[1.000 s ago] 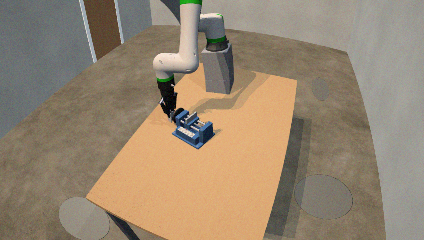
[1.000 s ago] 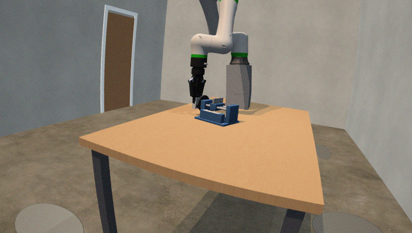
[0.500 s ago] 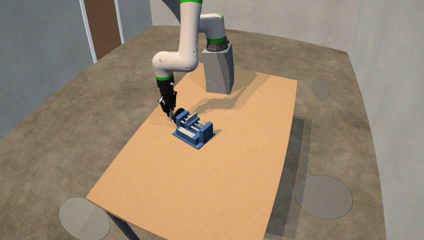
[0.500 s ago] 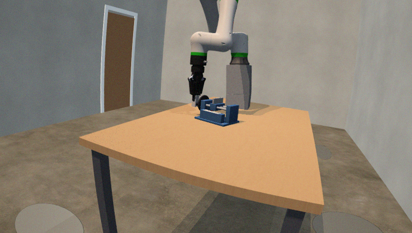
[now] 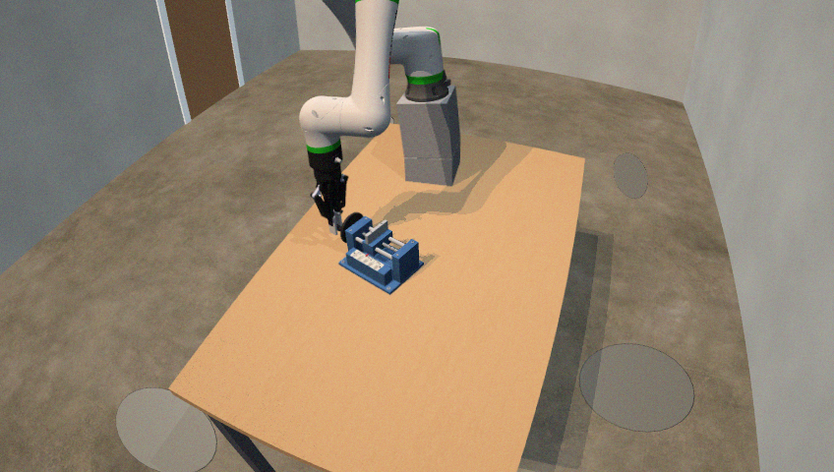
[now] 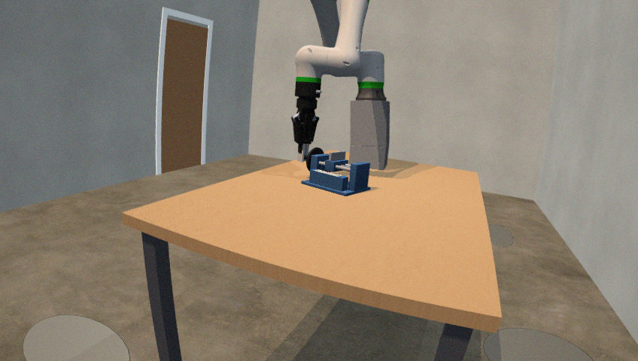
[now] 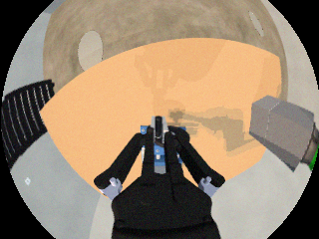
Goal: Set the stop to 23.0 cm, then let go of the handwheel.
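A blue fixture with steel rods stands on the table. Its stop, a grey plate on a blue carriage, is nearer the handwheel end than the far end block. A white scale with a small red mark runs along the side; its numbers are too small to read. The black handwheel is at the left end. My gripper points down beside it, shut on the handwheel's handle, a dark piece between the fingertips. The fingers mostly hide the handle.
The wooden table carries the fixture near its left edge. The grey robot pedestal stands behind it to the right. The fixture's left end block is close to the fingers.
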{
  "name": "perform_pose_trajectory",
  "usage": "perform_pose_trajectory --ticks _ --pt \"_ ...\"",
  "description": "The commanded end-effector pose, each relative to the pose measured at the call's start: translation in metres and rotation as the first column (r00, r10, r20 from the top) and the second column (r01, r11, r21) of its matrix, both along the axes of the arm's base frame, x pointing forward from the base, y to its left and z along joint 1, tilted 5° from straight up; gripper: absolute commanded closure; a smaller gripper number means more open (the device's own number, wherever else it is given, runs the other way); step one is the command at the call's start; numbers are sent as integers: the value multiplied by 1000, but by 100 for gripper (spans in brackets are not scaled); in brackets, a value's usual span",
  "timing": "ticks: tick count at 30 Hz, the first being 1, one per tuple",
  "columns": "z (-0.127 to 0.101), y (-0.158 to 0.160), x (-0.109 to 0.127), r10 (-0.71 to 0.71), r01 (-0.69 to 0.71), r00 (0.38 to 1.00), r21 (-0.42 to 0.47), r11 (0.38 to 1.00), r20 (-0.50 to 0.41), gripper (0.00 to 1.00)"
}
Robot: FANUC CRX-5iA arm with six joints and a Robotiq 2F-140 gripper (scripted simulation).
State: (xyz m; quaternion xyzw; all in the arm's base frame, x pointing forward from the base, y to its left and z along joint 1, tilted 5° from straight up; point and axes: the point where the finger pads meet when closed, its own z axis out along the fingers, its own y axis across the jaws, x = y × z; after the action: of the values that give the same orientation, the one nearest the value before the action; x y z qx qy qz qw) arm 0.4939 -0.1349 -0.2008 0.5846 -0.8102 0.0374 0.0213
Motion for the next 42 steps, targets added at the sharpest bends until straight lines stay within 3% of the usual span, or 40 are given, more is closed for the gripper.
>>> perform_pose_trajectory --ticks 1,24,42 --pt "3 1 -1 0 0 1000 0 1000 0 96" --pt "23 9 -22 0 0 1000 0 1000 0 96" --pt "19 18 -48 0 0 1000 0 1000 0 96"
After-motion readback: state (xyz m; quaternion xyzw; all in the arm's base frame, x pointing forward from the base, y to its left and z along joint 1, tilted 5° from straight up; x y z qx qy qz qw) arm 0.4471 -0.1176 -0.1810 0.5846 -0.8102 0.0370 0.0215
